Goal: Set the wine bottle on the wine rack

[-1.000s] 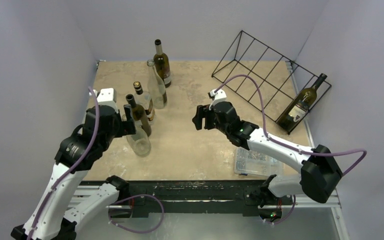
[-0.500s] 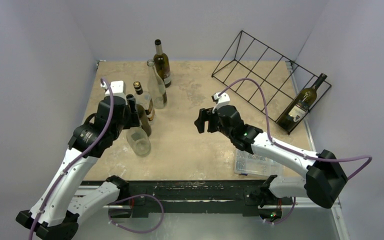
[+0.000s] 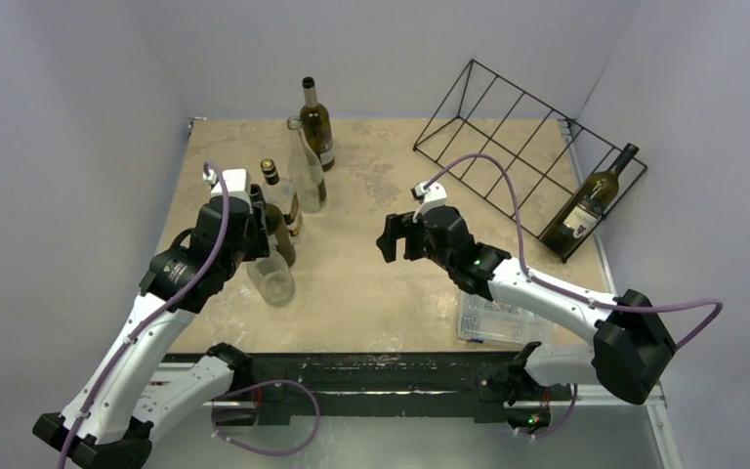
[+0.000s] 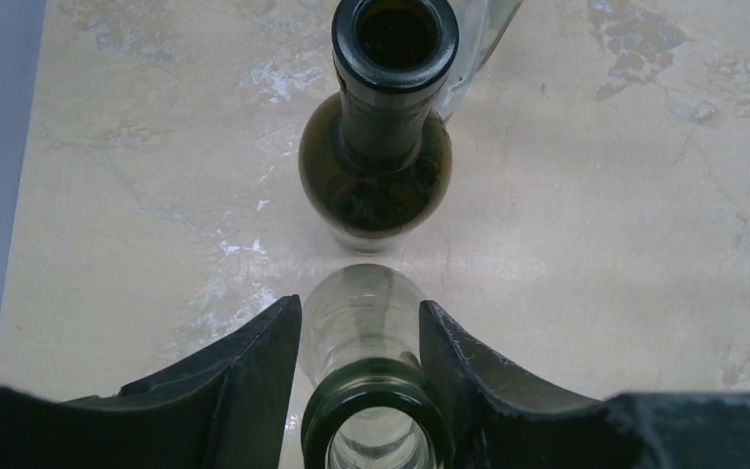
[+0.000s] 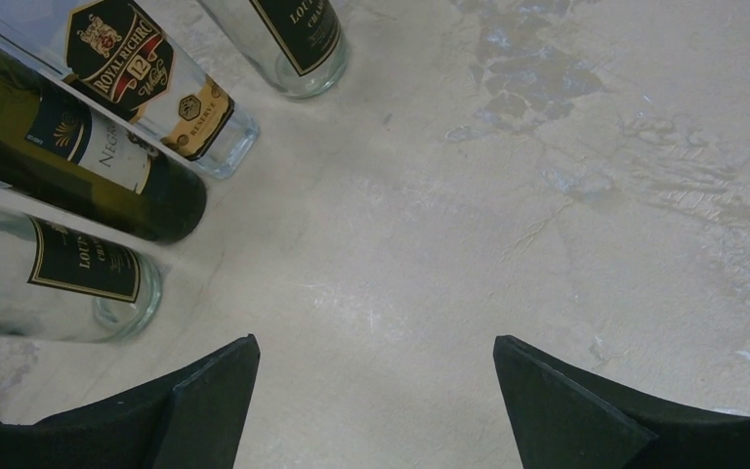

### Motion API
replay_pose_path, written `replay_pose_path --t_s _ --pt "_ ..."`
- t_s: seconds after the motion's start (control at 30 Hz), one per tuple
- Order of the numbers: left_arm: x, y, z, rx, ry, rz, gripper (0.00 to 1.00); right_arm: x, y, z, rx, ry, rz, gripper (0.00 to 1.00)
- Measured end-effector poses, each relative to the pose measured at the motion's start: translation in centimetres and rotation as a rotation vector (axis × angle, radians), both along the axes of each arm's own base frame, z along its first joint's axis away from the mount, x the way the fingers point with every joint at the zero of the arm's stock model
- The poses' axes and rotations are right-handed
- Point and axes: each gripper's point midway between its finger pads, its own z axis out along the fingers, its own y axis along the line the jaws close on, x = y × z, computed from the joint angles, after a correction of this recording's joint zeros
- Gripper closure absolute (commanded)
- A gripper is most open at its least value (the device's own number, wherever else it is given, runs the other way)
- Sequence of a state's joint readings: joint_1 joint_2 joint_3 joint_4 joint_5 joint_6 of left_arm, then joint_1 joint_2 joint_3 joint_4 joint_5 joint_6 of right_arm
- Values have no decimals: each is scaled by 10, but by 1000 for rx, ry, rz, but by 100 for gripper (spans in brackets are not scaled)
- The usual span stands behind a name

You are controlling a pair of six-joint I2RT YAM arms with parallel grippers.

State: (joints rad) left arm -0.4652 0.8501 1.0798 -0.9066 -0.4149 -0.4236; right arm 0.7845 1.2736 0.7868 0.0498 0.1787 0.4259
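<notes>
Left tool (image 4: 359,311) straddles the neck of the clear wine bottle (image 4: 371,376) (clamped or bracketing, I cannot tell). Bottle upright on worktop (image 3: 371,293); wine rack (image 3: 508,147) well apart. Advise firm closure under lip before lifting.

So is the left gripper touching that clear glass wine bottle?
Cannot tell. In the left wrist view, the left gripper has its fingers very close on either side of the clear glass wine bottle at its neck, but neither contact nor a gap shows plainly.

The left arm reaches up the frame's left side, left claw (image 4: 359,305) narrowly parted. The right arm stretches toward centre, right claw (image 5: 376,344) spread wide.
</notes>
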Motion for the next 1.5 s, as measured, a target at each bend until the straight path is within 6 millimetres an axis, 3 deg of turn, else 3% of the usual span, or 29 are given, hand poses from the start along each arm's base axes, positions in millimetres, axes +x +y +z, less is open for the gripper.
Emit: replay_pose_path --t_s 0.47,0.93,1.17,1.5 --pt "-4 -2 0 11 -2 -48 100 -3 7 -2 10 11 39 1" --pt "-15 -14 -1 -7 41 -144 100 -12 19 3 37 23 105 1" --pt "-29 -33 1 -78 94 -250 100 -37 54 24 112 -6 287 1" --pt "-44 -76 7 -225 179 -447 100 -98 116 66 219 -96 598 1"
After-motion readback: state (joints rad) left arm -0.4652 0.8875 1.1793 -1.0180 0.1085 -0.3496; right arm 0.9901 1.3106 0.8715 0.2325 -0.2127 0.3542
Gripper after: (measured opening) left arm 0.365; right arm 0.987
